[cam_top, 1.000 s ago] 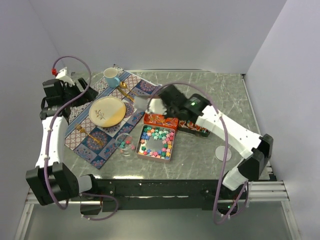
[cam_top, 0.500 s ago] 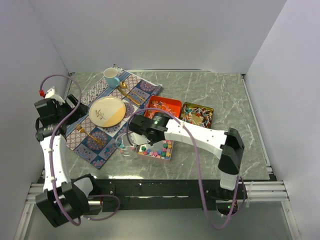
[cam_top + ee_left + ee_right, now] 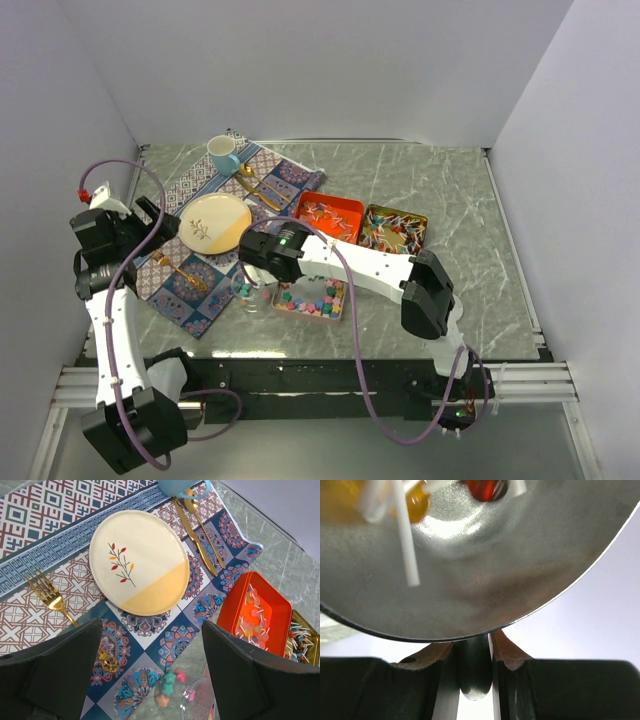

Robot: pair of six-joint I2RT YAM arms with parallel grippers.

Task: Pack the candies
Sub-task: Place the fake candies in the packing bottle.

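Note:
Pastel star candies (image 3: 312, 297) fill a tin at front centre. Wrapped stick candies lie in a red tin (image 3: 330, 218) and a gold tin (image 3: 394, 228). A small glass jar (image 3: 248, 291) holds a few star candies (image 3: 171, 689). My right gripper (image 3: 257, 262) hangs near the red tin and the star tin and is shut on the silver scoop's handle (image 3: 475, 670). The scoop bowl (image 3: 470, 565) carries an orange candy (image 3: 417, 501), a red one (image 3: 482, 487) and white sticks. My left gripper (image 3: 152, 632) is open and empty, above the placemat near the plate and fork.
A patterned placemat (image 3: 190, 285) at the left carries a cream plate (image 3: 215, 222), a gold fork (image 3: 47, 594), gold cutlery (image 3: 195, 530) and a blue mug (image 3: 223, 154). The walls stand close on the left, back and right.
My right arm has swung left from over the red tin to near the star tin, carrying the scoop. My left arm has shifted slightly.

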